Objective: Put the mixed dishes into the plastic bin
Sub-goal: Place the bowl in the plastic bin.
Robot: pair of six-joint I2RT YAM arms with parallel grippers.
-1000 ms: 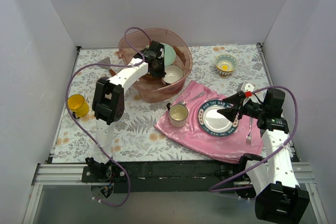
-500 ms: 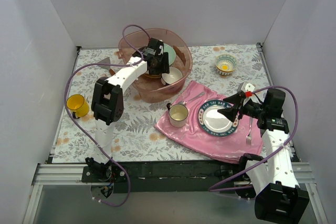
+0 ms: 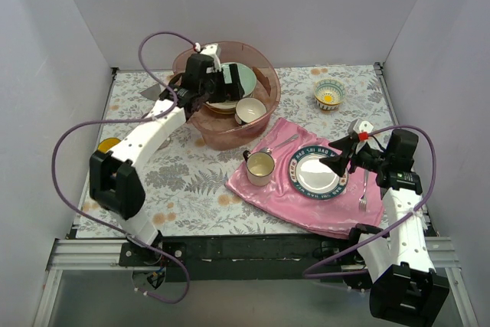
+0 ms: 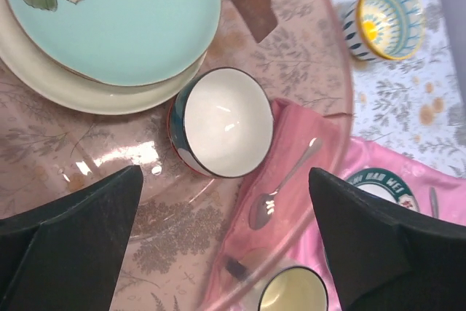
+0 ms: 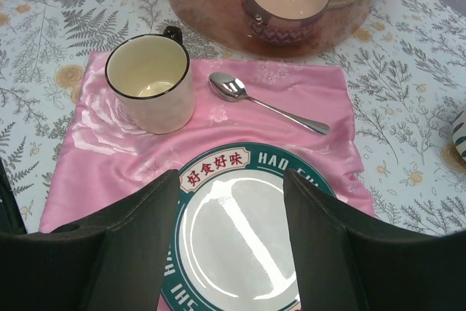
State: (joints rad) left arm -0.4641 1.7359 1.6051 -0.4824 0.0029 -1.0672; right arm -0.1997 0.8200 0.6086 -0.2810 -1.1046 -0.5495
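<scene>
Over plastic bin (image 3: 272, 91) — left gripper (image 4: 224, 171) spread wide, empty; right gripper (image 5: 231, 176) half open, empty, above lettered plate (image 5: 240, 242).

The left gripper (image 3: 218, 82) has let go: its jaws, nearly closed before, now stand wide apart. It has risen almost straight up, still over the plates in the plastic bin (image 3: 264, 67). The left arm (image 3: 145, 135) has swung toward the frame's left, and its elbow now covers most of the yellow mug (image 3: 107, 144). The purple cable (image 3: 153, 40) now arches higher at upper left. The small bowl (image 3: 250, 109) lies uncovered in the bin.
</scene>
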